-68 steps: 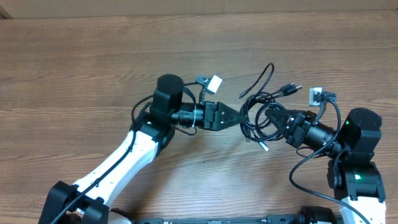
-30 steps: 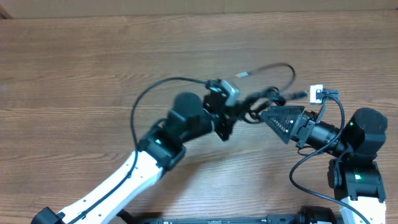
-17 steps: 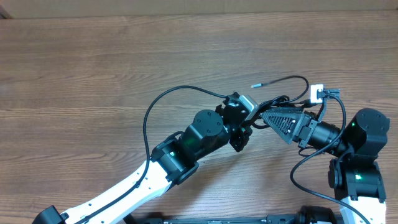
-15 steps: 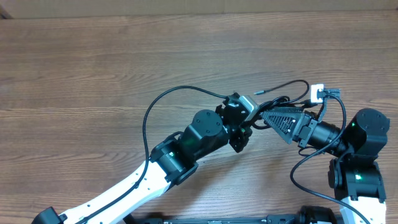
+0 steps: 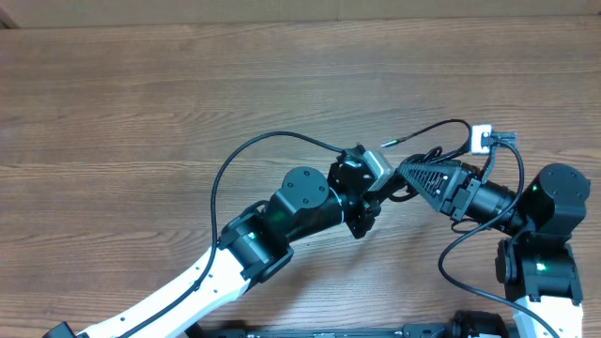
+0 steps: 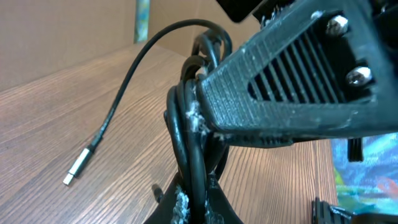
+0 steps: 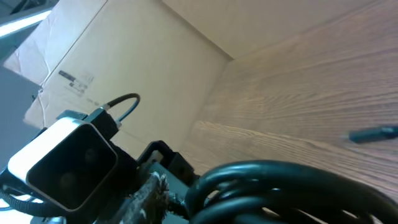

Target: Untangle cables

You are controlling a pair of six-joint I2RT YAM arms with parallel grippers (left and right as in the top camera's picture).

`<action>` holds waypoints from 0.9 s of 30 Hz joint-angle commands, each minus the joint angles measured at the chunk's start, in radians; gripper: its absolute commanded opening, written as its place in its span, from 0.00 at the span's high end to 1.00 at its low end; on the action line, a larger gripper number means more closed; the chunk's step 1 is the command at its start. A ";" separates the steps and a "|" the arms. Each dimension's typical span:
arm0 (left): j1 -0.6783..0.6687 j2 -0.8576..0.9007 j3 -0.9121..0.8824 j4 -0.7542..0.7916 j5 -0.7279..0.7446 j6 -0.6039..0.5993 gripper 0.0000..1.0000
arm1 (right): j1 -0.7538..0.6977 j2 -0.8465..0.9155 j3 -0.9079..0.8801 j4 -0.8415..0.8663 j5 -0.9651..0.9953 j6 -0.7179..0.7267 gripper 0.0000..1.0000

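1. The cable bundle (image 6: 188, 134) is held up off the wooden table (image 5: 141, 94) at the tip of the right gripper (image 5: 406, 172), probably so loose strands can drop free.
2. The right gripper is closing on the upper coils and acts as the anchor.
3. The left gripper (image 6: 196, 208) is shut just beside the tip of the right gripper, well placed to pull strands apart.
4. One silver-tipped plug (image 6: 77, 171) trails loose, well apart from the right gripper.
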 commanded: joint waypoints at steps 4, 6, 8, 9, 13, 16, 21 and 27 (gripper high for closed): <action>0.069 -0.007 0.013 0.008 -0.035 -0.194 0.96 | 0.004 -0.007 0.013 -0.004 -0.037 -0.012 0.86; 0.092 -0.007 0.013 0.009 -0.031 -0.241 0.96 | 0.004 -0.007 0.013 -0.004 -0.036 -0.012 0.88; 0.099 -0.007 0.013 0.020 0.028 -0.231 0.96 | 0.004 -0.007 0.013 -0.004 -0.037 -0.023 0.96; 0.099 -0.007 0.013 0.019 0.049 -0.217 0.96 | 0.004 -0.007 0.013 -0.004 -0.037 -0.031 0.96; 0.098 -0.007 0.013 0.021 0.098 -0.189 0.96 | 0.004 -0.007 0.013 -0.008 -0.036 -0.035 0.65; 0.098 -0.007 0.013 0.038 0.177 -0.163 0.96 | 0.004 -0.006 0.010 -0.008 0.011 -0.039 0.54; 0.098 -0.006 0.013 0.039 0.265 -0.160 0.96 | 0.004 0.018 0.010 -0.007 0.025 -0.046 0.72; 0.098 -0.006 0.013 0.043 0.279 -0.161 0.96 | 0.004 0.023 0.010 -0.007 0.025 -0.061 0.78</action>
